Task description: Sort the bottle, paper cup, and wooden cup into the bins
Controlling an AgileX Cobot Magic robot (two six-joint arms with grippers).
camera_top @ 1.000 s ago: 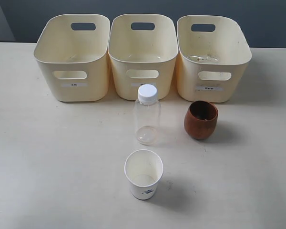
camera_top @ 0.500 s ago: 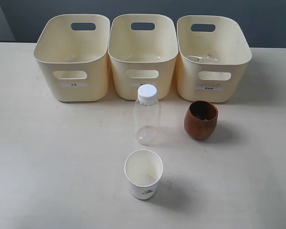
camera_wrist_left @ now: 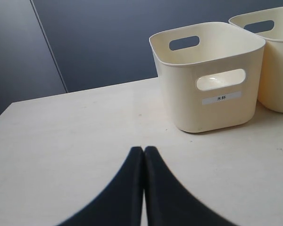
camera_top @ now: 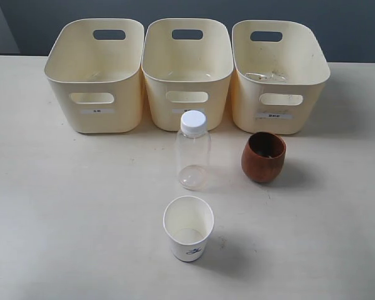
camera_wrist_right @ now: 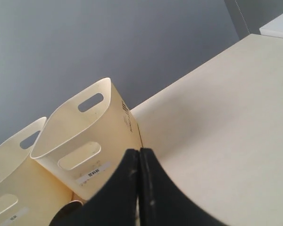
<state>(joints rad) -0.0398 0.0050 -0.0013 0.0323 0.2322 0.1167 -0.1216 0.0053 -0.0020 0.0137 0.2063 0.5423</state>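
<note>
The clear bottle [camera_top: 192, 150] with a white cap stands upright in front of the middle bin [camera_top: 187, 72]. To its right sits the reddish-brown wooden cup [camera_top: 264, 157], in front of the right bin [camera_top: 278, 75]. The white paper cup [camera_top: 188, 227] stands nearest the front edge. The left bin [camera_top: 95, 74] holds nothing that I can see. Neither arm shows in the exterior view. My left gripper [camera_wrist_left: 144, 149] is shut with nothing in it, facing the left bin [camera_wrist_left: 207, 82]. My right gripper [camera_wrist_right: 139, 151] is shut too, near the right bin [camera_wrist_right: 87, 141]; a sliver of the wooden cup's rim [camera_wrist_right: 71, 205] shows beside it.
The three bins stand in a row at the back of the pale table [camera_top: 69, 206]. A dark wall [camera_top: 350, 25] rises behind them. Something clear and crumpled [camera_top: 265, 76] lies inside the right bin.
</note>
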